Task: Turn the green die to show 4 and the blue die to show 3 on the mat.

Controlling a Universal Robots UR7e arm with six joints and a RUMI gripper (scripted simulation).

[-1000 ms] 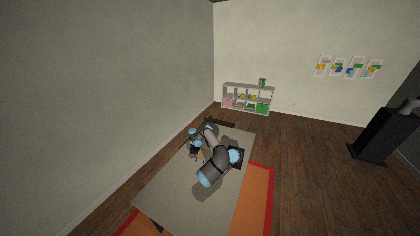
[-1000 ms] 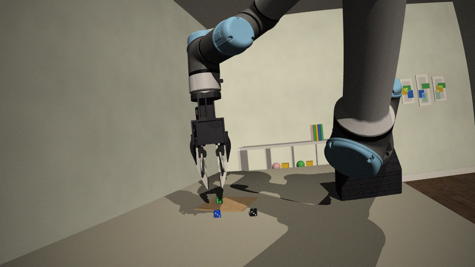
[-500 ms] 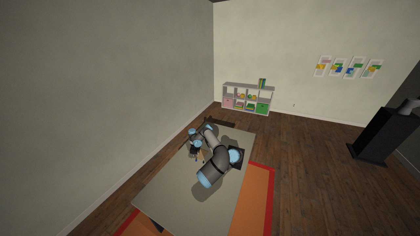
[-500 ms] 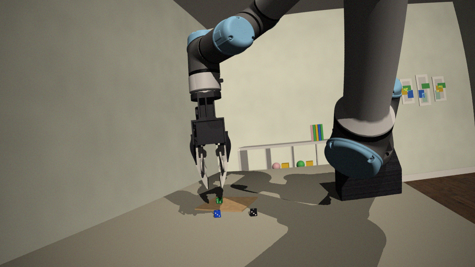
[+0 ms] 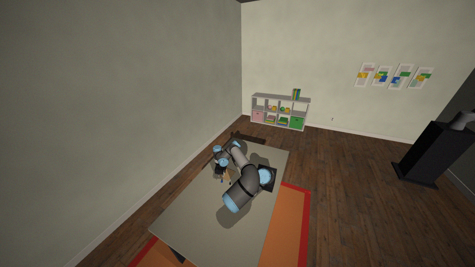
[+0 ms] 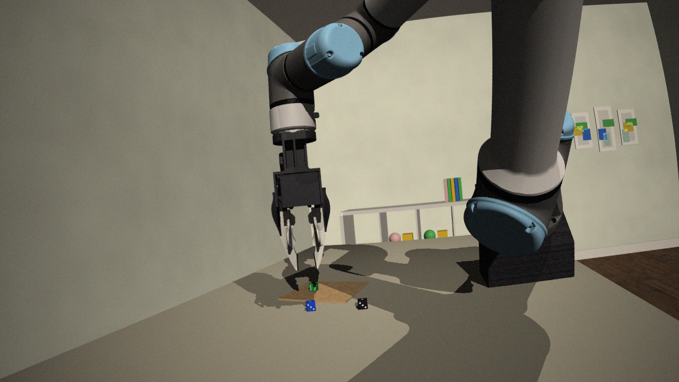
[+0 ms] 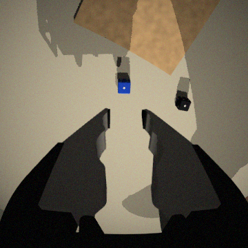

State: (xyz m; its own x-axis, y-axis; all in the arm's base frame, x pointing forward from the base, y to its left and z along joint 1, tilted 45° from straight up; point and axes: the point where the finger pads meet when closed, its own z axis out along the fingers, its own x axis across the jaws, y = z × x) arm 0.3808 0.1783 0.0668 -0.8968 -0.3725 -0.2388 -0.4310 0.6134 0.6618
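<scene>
Pale walls and dark floorboards surrounded the grey table (image 5: 205, 225) (image 6: 237, 341) (image 7: 27, 103); a cubby shelf (image 5: 272, 96) (image 6: 393, 208) stood beyond it, toward twelve o'clock in the exterior view. Over the table hung the two-jaw gripper (image 5: 220, 176) (image 6: 307, 268) (image 7: 125, 110), pointing down; its fingers stood partly open, a modest gap between the tips, and held nothing. Below them in the exterior view, the green die (image 6: 313, 286) sat on the tan mat (image 5: 229, 174) (image 6: 332, 293) (image 7: 155, 34); its top number was too small to tell. The blue die (image 5: 221, 181) (image 6: 310, 305) (image 7: 124, 87) lay off the mat, at six o'clock from the green one; the black die (image 5: 230, 183) (image 6: 362, 303) (image 7: 182, 103) was also off it, between three and four o'clock from green; in the wrist view, both showed a single pip.
</scene>
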